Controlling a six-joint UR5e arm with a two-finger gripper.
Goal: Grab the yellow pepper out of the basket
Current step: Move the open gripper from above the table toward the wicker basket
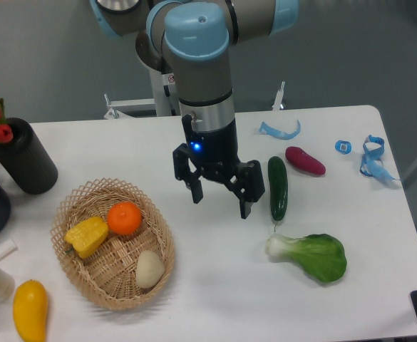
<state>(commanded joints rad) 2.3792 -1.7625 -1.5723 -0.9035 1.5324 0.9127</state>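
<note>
The basket (112, 286) sits near the left of the surface (222, 292), with the yellow pepper (87, 236) at its left side beside an orange (125, 218). Farther right, the gripper (220, 201) hangs with fingers (245, 208) spread, holding nothing.

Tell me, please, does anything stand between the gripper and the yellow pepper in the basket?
The orange does. The gripper, open, hangs over bare table right of the basket. The yellow pepper lies uncovered at the basket's left side, with the orange touching it on the gripper's side.
</note>
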